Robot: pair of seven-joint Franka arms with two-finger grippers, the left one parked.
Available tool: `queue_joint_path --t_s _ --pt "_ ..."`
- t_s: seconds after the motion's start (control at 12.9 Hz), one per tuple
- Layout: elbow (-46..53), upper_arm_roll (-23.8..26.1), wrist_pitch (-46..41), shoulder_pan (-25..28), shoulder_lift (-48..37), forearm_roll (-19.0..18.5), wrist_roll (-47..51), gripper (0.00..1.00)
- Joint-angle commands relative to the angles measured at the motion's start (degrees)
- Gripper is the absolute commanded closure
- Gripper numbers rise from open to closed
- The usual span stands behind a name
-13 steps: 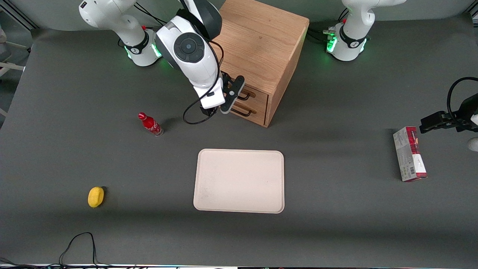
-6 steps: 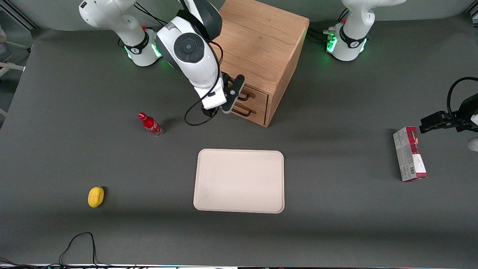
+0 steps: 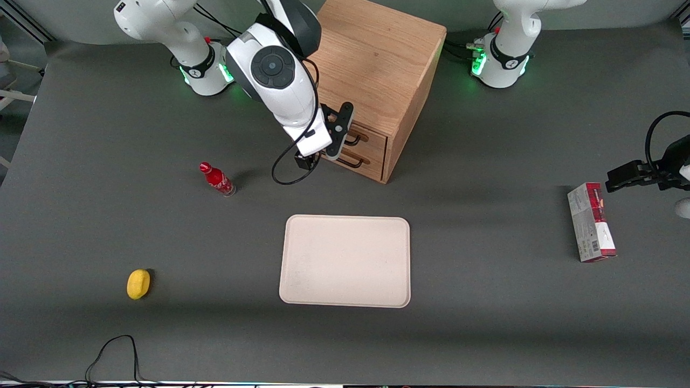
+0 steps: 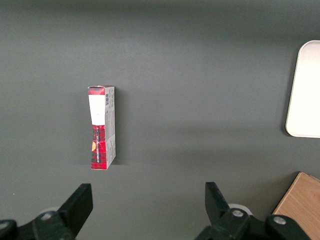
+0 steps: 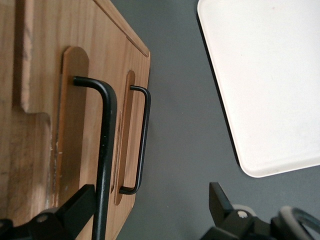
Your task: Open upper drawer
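- 1 wooden cabinet (image 3: 377, 70), 2 drawers: upper drawer (image 3: 372, 137), lower drawer (image 3: 366, 160)
- 2 black wire handles, one per drawer
- 1 gripper (image 3: 340, 134) at the drawer fronts, fingers spread
- 1 tray (image 3: 345, 261)
- 1 red bottle (image 3: 217, 179)
- 1 yellow lemon (image 3: 138, 283)
- 1 red and white box (image 3: 591, 221)

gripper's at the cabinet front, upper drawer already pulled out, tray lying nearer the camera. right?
Not quite: the upper drawer is not pulled out; the right wrist view shows it flush with the lower drawer. The open gripper is at the cabinet front, and the tray lies nearer the camera.
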Motion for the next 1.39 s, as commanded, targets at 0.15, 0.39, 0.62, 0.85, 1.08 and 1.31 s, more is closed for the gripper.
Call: queue_joint_path --t_s 0.15,0.39,0.62,0.85,1.08,1.31 --pt "1.3 -0.5 0.3 0.4 0.5 -0.4 -2.4 0.00" --pt "1.2 -0.4 1.3 0.5 1.6 -0.2 -2.4 0.00" --pt "1.0 -0.4 3.1 0.4 2.9 -0.3 -2.6 0.00" --pt "1.4 -0.4 3.0 0.3 2.4 -0.2 -2.8 0.00" --pt "1.3 -0.5 3.4 0.3 3.1 -0.3 -4.1 0.00" --pt "1.3 -0.6 3.6 -0.1 3.4 -0.3 -4.1 0.00"
